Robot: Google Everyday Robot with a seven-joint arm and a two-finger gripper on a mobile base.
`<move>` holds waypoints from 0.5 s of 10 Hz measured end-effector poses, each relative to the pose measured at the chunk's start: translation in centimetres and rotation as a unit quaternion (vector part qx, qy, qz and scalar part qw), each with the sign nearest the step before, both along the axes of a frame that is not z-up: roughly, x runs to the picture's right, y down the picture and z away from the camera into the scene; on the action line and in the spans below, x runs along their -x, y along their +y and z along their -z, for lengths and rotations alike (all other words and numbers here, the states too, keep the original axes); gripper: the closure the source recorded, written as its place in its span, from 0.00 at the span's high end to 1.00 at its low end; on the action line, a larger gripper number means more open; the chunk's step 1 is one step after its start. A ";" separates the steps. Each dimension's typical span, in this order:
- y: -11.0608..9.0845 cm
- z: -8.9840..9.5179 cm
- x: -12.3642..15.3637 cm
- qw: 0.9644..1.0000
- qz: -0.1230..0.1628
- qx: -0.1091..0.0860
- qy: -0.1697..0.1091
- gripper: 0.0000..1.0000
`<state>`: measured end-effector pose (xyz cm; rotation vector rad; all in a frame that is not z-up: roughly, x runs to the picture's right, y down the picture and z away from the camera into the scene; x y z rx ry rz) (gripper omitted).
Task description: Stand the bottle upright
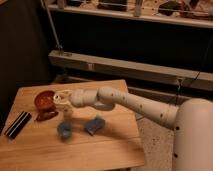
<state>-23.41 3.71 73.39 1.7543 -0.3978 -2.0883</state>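
The pincer [62,101] hangs over the left half of the wooden counter [105,150], at the end of a white arm [130,102] that reaches in from the right. Its pale frame blends with what lies under it, so I cannot tell whether it is wide, narrow, or closed on anything.

Directly under the pincer is the bottle [67,116], seen only as a slim, pale, faintly see-through shape that seems to stand roughly upright. Its top runs into the pincer, so the cap cannot be picked out, and I cannot tell whether the two are touching. Its foot is hard to separate from the small blue cup [64,130], which sits just below it, nearer the camera.

To the lower right of the pincer lies a blue sponge [94,125], apart from the cup. Just to the left of the pincer is a red-orange bowl [44,100], with the pincer covering its right rim. Below the bowl lies a dark reddish thing [46,116], too dim to name. Farther left a dark flat strip [18,124] lies at a slant. The robot's white body [196,132] is cut off by the right edge.
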 end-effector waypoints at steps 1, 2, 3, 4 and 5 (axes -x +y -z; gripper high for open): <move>-0.2 0.1 -0.5 1.000 -0.005 0.000 0.002 0.55; -0.3 0.2 -0.9 1.000 -0.010 -0.001 0.004 0.68; -0.3 0.2 -1.3 1.000 -0.013 -0.001 0.005 0.76; -0.4 0.2 -1.6 1.000 -0.017 -0.001 0.007 0.80; -0.3 0.2 -2.1 1.000 -0.022 0.000 0.010 0.80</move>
